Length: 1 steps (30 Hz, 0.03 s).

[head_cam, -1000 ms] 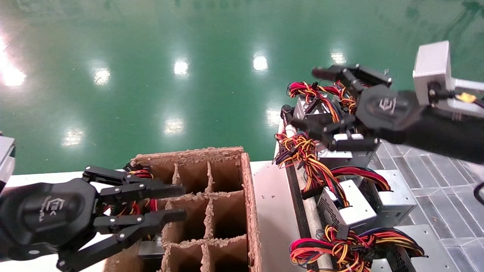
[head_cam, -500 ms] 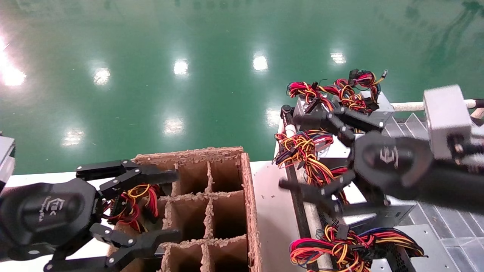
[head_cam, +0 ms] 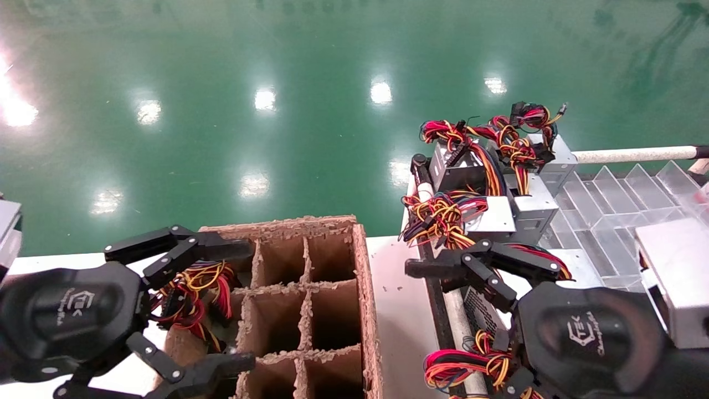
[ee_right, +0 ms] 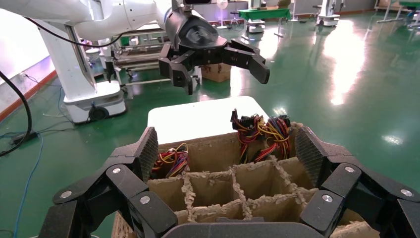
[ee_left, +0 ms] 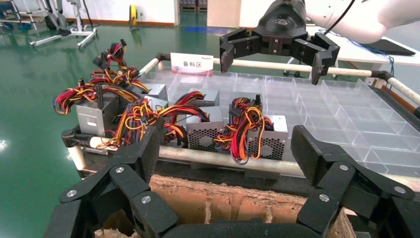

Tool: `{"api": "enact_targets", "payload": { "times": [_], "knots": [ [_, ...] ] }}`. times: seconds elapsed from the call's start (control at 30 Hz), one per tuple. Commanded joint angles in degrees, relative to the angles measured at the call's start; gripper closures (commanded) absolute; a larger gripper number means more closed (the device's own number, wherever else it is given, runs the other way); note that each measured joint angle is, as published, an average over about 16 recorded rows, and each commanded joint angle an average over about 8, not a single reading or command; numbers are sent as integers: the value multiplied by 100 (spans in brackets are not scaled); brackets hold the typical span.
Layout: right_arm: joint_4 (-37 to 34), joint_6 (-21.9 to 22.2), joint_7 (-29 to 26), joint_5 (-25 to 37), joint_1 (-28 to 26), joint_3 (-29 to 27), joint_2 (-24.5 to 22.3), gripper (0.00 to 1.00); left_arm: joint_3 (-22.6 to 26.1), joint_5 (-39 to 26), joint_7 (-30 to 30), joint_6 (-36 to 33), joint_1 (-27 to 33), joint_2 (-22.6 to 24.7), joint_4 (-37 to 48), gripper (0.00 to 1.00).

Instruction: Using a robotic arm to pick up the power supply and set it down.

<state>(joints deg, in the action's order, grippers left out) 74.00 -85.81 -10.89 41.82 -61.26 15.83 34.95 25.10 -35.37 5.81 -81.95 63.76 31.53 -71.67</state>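
From the head view, the left gripper [head_cam: 221, 307] is hanging over the far-left part of the brown cardboard divider box [head_cam: 332, 288], its jaws spread wide and holding nothing. Between its fingers a wire bundle [head_cam: 194, 293] in red, yellow and black is poking up from a left-hand compartment of the box. The box is sitting on a white surface [head_cam: 396, 310]. To the right, the right gripper [head_cam: 443, 327] is hovering low over the rack edge, jaws open and empty, above a power supply [head_cam: 487, 310] with a perforated side. More power supplies [head_cam: 498, 183] are lying farther back on the clear divided tray [head_cam: 615, 199], their cables tangling together.

In the left wrist view, the left gripper [ee_left: 225, 148] is framing the scene with open jaws above the torn cardboard rim [ee_left: 223, 203]. Beyond a pale rail, a row of silver power supplies [ee_left: 203, 131] is resting along the tray's near edge, and the right gripper [ee_left: 270, 59] is hanging open above the tray.

In the right wrist view, the right gripper [ee_right: 228, 148] is spreading its jaws over the divider box [ee_right: 233, 183]. Wire bundles [ee_right: 260, 134] are standing out of the far compartments, and the left gripper [ee_right: 225, 72] is hovering open above them.
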Motion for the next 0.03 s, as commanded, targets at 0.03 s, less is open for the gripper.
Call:
{"api": "enact_targets", "payload": {
  "times": [0.03],
  "knots": [
    [170,-50,-100,-17,134,-88,-36,0,0,0,0,0,-1,0,1,0]
  ]
}}
